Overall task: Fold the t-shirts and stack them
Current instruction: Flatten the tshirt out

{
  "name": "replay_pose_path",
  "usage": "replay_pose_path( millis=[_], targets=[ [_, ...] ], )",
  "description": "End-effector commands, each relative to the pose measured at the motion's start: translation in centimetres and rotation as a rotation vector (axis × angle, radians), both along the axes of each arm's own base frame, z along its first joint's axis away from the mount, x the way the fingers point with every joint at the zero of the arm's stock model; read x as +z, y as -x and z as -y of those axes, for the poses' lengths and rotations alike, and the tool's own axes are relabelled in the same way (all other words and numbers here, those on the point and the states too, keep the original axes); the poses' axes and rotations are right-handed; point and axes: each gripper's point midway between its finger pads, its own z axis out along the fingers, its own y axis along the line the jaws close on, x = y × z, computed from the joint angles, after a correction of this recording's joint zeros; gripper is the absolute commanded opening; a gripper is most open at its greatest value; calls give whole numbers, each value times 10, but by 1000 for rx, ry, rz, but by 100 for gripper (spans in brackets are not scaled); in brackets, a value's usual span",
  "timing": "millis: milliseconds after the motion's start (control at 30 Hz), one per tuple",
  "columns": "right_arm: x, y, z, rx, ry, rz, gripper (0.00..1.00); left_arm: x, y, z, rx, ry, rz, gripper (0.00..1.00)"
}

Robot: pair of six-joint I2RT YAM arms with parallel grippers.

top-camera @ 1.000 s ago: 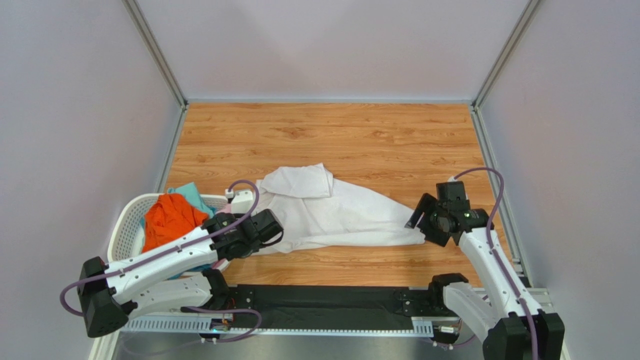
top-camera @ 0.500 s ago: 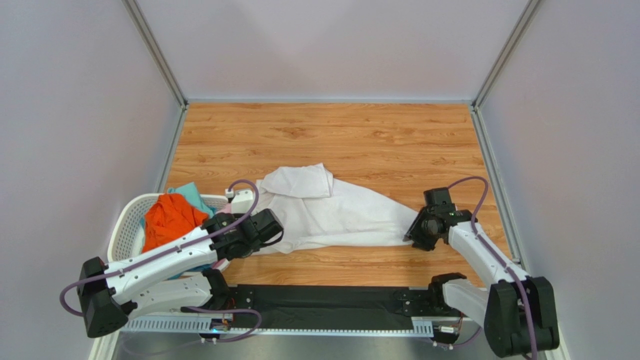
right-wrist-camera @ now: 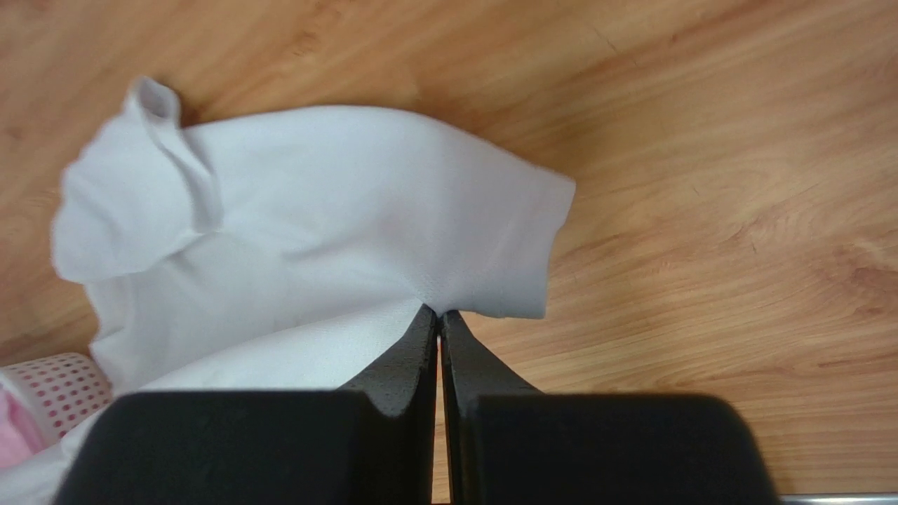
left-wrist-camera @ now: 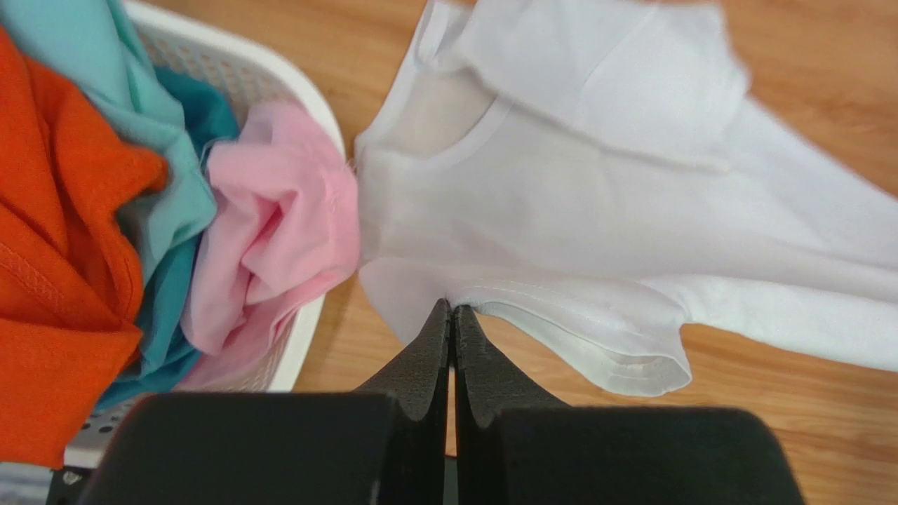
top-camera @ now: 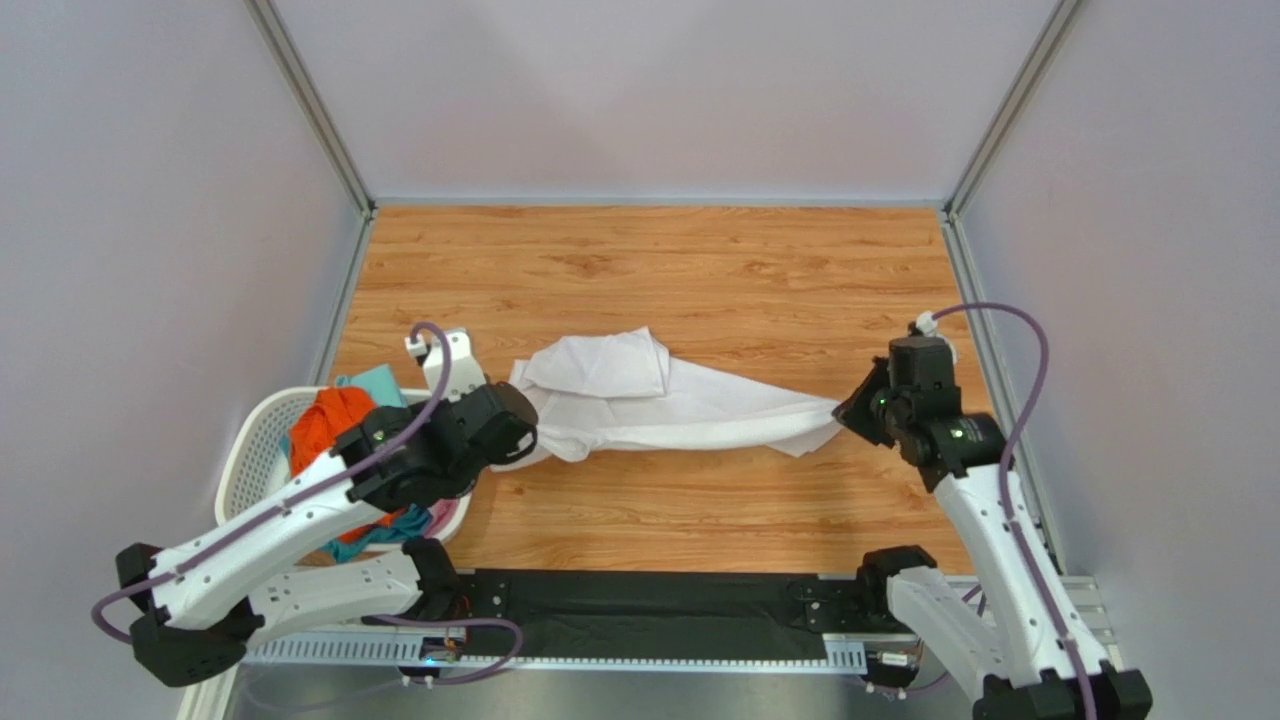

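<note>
As left fingers (left-wrist-camera: 424,356) and right fingers (right-wrist-camera: 417,356) pinch white t-shirt (top-camera: 661,413), laundry basket (top-camera: 253,450) alongside.

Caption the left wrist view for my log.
Left gripper pinches the white shirt beside a basket of coloured shirts.

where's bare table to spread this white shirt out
Broad bare wood lies between the white t-shirt and the back wall; another strip runs between it and the black base rail. The near-left corner is crowded by the laundry basket.
</note>
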Motion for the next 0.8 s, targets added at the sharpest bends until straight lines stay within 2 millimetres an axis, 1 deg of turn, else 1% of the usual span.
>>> replay_pose_path(
  millis=[0, 33, 67, 100, 133, 167, 200, 233, 267, 300, 333, 367, 433, 467, 500, 533, 567, 600, 633, 667, 700, 733, 767],
  targets=[
    [71, 4, 7, 21, 37, 167, 0, 64, -14, -18, 14, 13, 182, 0],
    [105, 3, 6, 31, 28, 251, 0, 94, -17, -17, -14, 59, 252, 0],
    [120, 8, 7, 34, 26, 282, 0, 109, -17, -16, -34, 82, 286, 0],
    [138, 10, 6, 36, 19, 323, 0, 135, -15, -19, -49, 143, 342, 0],
    [166, 14, 5, 50, 8, 391, 0, 153, -17, -16, -93, 156, 393, 0],
    [179, 19, 4, 59, 3, 413, 0, 166, -13, -12, -133, 198, 417, 0],
    [189, 23, 5, 59, 3, 434, 0, 183, -8, -15, -158, 246, 461, 0],
    [198, 28, -2, 100, -19, 450, 0, 197, -7, -12, -185, 287, 504, 0],
    [211, 36, -1, 106, -22, 465, 0, 202, -4, -9, -223, 296, 518, 0],
    [213, 39, -2, 111, -25, 465, 0, 209, -1, -13, -231, 318, 540, 0],
    [213, 45, -2, 120, -23, 457, 0, 211, 0, -14, -234, 324, 548, 0],
    [213, 47, -2, 122, -25, 453, 0, 210, 1, -15, -230, 327, 550, 0],
    [208, 49, -3, 125, -26, 445, 0, 199, -1, -16, -217, 312, 536, 0],
    [204, 47, -3, 130, -23, 437, 0, 195, -4, -19, -180, 308, 533, 0],
    [190, 43, -3, 125, -19, 399, 0, 181, -8, -17, -159, 275, 508, 0],
    [182, 40, -5, 130, -21, 378, 0, 169, -11, -18, -135, 249, 482, 0],
    [173, 31, -7, 138, -22, 355, 0, 161, -15, -23, -89, 218, 471, 0],
    [151, 25, -9, 140, -21, 297, 0, 145, -19, -19, -44, 209, 430, 0],
    [138, 19, -13, 152, -30, 267, 0, 128, -19, -23, -21, 149, 387, 0],
    [124, 4, -16, 158, -33, 231, 0, 118, -22, -27, 18, 109, 376, 0],
    [99, 0, -19, 163, -33, 167, 0, 94, -25, -29, 67, 56, 317, 0],
    [85, -7, -20, 165, -33, 131, 0, 82, -27, -30, 92, 27, 290, 0],
    [68, -22, -23, 167, -30, 87, 0, 68, -28, -26, 91, 14, 243, 0]
  ],
)
